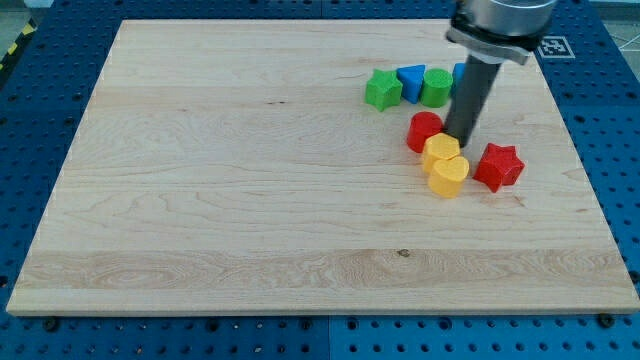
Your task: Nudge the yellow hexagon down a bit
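Observation:
The yellow hexagon [440, 149] lies right of the board's middle, touching a yellow heart-like block [448, 176] just below it. A red round block [424, 131] sits at its upper left and a red star [498, 167] lies to the right. My tip [461, 139] stands at the hexagon's upper right edge, between the red round block and the red star, touching or nearly touching the hexagon.
A row of blocks lies above: a green star [382, 90], a blue triangle [410, 83], a green round block [436, 87] and a blue block [459, 74] partly hidden behind the rod. The wooden board [200, 200] rests on a blue perforated table.

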`<state>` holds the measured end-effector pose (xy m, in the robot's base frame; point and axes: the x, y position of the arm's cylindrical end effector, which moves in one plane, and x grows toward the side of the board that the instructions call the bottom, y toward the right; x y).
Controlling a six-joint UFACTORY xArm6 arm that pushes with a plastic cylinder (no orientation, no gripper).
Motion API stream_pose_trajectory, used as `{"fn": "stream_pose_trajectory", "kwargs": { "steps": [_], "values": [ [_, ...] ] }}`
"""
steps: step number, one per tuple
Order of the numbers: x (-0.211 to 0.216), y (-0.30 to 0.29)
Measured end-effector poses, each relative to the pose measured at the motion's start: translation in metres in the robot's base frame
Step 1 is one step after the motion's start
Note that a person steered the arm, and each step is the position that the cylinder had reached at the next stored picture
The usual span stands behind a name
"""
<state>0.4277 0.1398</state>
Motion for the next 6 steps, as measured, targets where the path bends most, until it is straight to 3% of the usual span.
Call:
{"fn": "stream_pose_trajectory", "kwargs": {
  "steps": [3,6],
  "values": [
    [0.003,-0.082],
    [0.002,-0.03]
  ]
}}
